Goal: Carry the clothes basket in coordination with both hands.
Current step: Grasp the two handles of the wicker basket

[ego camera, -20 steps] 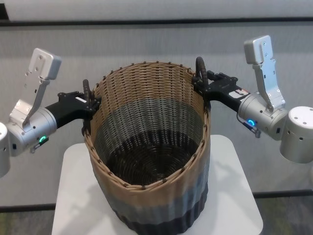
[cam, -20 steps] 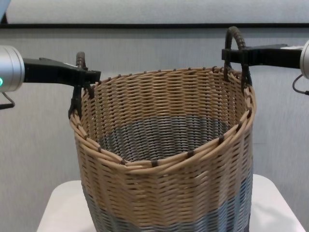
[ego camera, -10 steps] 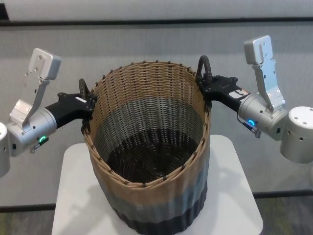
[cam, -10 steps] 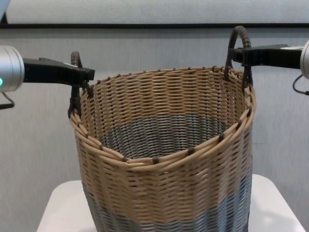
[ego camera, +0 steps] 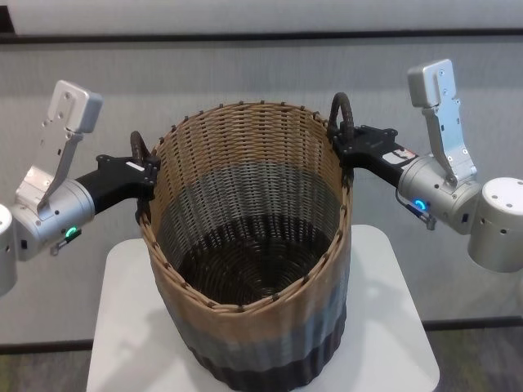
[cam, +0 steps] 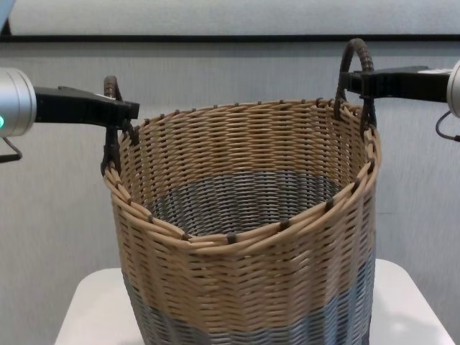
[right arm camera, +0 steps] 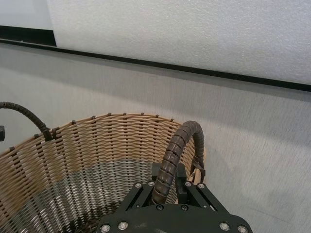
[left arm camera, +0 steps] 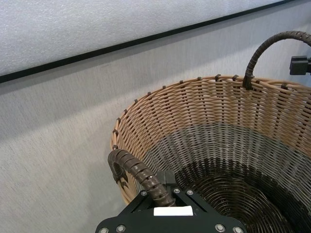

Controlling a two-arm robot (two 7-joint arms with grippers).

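The clothes basket (ego camera: 245, 245) is upright over the white table, banded tan over grey over dark brown. I cannot tell whether its base touches the table. My left gripper (ego camera: 145, 170) is shut on the basket's left loop handle (ego camera: 139, 145). The left wrist view shows that handle (left arm camera: 138, 172) running into the gripper (left arm camera: 163, 191). My right gripper (ego camera: 341, 140) is shut on the right loop handle (ego camera: 339, 110). The right wrist view shows this handle (right arm camera: 177, 150) too. In the chest view the basket (cam: 244, 237) fills the middle, with the left gripper (cam: 122, 111) and right gripper (cam: 357, 80) level at its rim.
A small white table (ego camera: 384, 327) with rounded corners lies under the basket; it also shows in the chest view (cam: 410, 302). A grey wall with a black strip (ego camera: 261, 37) stands close behind. The basket's inside holds nothing.
The basket has shifted a little in the head view, and its dark base now shows whole. Both handles and grippers sit slightly farther apart than one second ago. Both grippers have closed.
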